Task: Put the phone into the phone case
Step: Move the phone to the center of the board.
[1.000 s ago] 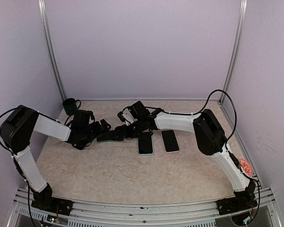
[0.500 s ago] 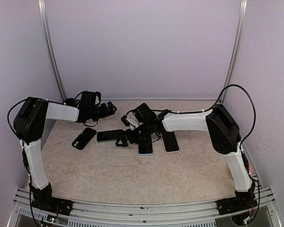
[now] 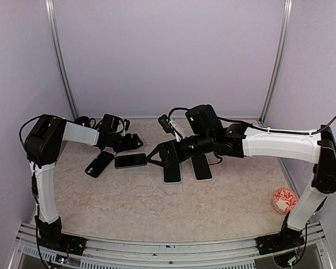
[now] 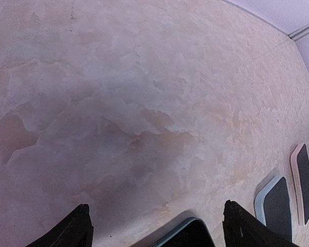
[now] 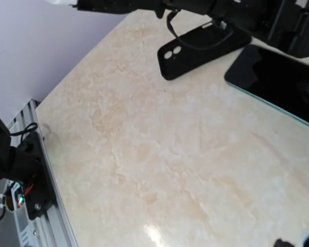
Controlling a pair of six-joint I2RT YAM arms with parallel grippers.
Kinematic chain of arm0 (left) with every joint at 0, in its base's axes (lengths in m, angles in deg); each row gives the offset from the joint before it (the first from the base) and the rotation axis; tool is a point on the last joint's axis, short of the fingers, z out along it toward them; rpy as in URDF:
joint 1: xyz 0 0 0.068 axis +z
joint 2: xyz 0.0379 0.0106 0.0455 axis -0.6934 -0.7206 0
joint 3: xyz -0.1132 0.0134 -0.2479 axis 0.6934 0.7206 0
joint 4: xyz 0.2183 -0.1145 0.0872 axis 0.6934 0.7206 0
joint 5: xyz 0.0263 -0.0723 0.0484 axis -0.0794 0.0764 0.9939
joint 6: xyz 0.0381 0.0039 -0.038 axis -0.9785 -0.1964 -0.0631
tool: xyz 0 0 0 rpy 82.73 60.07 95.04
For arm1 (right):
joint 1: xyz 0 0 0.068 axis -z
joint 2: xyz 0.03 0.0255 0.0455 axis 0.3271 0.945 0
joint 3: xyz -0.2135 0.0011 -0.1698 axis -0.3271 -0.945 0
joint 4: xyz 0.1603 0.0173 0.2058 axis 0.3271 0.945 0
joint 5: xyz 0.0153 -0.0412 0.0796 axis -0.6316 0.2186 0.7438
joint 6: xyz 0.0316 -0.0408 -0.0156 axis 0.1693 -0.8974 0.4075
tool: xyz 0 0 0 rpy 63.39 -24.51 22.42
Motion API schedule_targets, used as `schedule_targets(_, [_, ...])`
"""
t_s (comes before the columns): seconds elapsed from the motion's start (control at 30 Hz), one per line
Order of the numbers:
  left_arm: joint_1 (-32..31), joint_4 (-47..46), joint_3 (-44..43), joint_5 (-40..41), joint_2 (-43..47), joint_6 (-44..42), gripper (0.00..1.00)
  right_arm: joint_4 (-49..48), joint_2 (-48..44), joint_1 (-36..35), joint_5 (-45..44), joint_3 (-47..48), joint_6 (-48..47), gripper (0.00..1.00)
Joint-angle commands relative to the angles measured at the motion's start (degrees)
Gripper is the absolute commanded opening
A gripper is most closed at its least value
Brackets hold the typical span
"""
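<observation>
The black phone case (image 3: 99,163) lies flat at the left of the table, its camera cutout showing in the right wrist view (image 5: 203,49). Just right of it lies a dark phone (image 3: 130,161) with a teal edge, screen up (image 5: 278,77). My left gripper (image 3: 132,142) hovers over the phone's far side. Its fingers (image 4: 77,229) stand wide apart, open, with one corner of the phone (image 4: 193,235) between them below. My right gripper (image 3: 159,156) hangs open just right of that phone, holding nothing. Only a sliver of it shows at the bottom right of the right wrist view.
Two more phones with pale rims lie side by side mid-table (image 3: 172,171) (image 3: 200,167), partly under the right arm. A dark mug (image 3: 81,120) stands at the back left, and a red patterned disc (image 3: 284,200) lies at the front right. The table's metal front rail (image 5: 36,170) is near.
The left gripper lifted off the case and phone, swung back, and now sits over the phone's far side. The right arm rose and stretched out, uncovering the red disc.
</observation>
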Motion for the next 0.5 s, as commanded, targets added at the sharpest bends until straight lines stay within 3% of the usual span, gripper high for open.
schedule_targets(0.0, [-1.5,2.5,-0.1,-4.2,-1.7,-3.7,0.84,-0.7,-4.3,0.1,-2.1,-5.5,0.2,0.99])
schedule_targets(0.47, [-2.8,3.4,7.4,-5.8,0.6,-3.0,0.76,-0.7,-13.3,0.1,-3.8,-11.9,1.3,1.00])
